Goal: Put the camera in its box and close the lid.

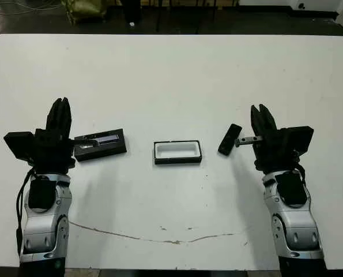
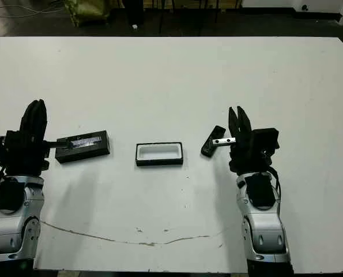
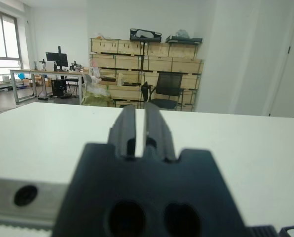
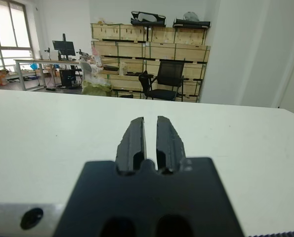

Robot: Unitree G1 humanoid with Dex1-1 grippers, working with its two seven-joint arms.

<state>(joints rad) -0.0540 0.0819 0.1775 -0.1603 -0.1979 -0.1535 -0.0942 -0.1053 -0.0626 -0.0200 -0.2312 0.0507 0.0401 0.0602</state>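
The box (image 1: 177, 152), a shallow black tray with a white lining, lies open-side up in the middle of the white table (image 1: 171, 81). To its left lies the lid (image 1: 100, 144), flat and black with a glossy strip, just to the right of my left gripper (image 1: 60, 112). The camera (image 1: 229, 139), a slim black bar, lies tilted to the right of the box, close to the left of my right gripper (image 1: 262, 115). Both grippers hover above the table, pointing away from me. Each has its fingers nearly together and holds nothing, as the left gripper (image 3: 141, 113) and right gripper (image 4: 150, 123) show.
A thin brown crack line (image 1: 159, 238) runs across the table near its front edge. Beyond the far edge is dark floor with an olive bag (image 1: 85, 8). The wrist views show shelves with boxes (image 4: 151, 49) and an office chair (image 4: 166, 81) beyond the table.
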